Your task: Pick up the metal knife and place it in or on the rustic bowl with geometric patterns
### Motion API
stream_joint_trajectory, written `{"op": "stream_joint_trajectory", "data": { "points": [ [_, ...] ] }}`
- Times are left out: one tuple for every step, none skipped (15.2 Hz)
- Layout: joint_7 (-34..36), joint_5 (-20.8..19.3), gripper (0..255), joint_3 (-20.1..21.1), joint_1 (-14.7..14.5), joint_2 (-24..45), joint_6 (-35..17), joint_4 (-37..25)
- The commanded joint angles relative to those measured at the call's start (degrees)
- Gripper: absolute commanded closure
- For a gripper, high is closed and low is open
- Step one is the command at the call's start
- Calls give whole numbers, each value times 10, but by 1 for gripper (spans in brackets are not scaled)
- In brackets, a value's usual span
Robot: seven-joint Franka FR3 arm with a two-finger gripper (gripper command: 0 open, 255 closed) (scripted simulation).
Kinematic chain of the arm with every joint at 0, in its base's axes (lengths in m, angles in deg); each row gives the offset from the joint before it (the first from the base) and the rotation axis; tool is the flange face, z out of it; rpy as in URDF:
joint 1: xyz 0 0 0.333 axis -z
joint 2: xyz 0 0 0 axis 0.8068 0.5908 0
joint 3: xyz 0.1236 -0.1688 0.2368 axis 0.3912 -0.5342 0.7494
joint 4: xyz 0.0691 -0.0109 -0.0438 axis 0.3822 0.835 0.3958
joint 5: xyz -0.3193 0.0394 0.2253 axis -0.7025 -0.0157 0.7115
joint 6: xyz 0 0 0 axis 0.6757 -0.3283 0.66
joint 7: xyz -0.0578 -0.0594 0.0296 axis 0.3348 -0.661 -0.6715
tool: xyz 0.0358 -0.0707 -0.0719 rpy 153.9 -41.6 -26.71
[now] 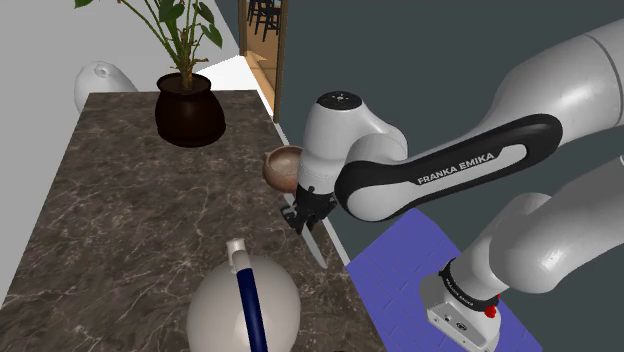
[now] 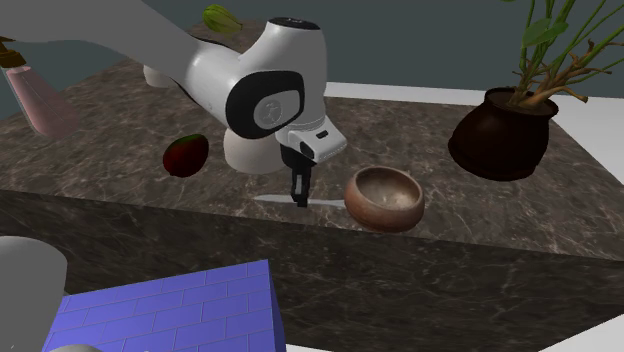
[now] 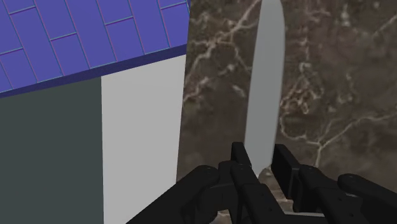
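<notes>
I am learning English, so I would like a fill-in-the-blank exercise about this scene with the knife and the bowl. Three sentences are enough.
1. The tool stands over the ____ that lies on the counter.
2. The brown bowl is ____ inside.
3. The plant grows in a dark ____.
Missing words: knife; empty; pot.

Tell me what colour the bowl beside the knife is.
The bowl is reddish brown, paler inside; second exterior view shows it best.

One knife [image 3: 264, 95], one bowl [image 2: 380, 216], one potted plant [image 2: 500, 138]
</notes>
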Motion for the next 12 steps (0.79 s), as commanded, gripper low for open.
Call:
{"op": "stream_joint_trajectory", "data": {
  "points": [
    [-4,5,255,-3,-2,-10,14,-4],
    [-6,7,255,-5,-2,-16,23,-8],
    [-8,9,255,-7,-3,-22,32,-11],
    [-10,11,255,-9,-4,-28,41,-15],
    [-11,13,255,-11,-5,-33,50,-19],
    [-13,15,255,-12,-5,-39,59,-23],
    [-14,16,255,-14,-6,-44,67,-27],
    [-15,17,255,-16,-7,-49,76,-31],
    [-17,18,255,-18,-7,-53,85,-35],
    [-18,19,255,-20,-8,-58,94,-40],
    [-19,20,255,-22,-8,-62,102,-44],
    [-20,21,255,-24,-8,-67,111,-49]
  ]
}}
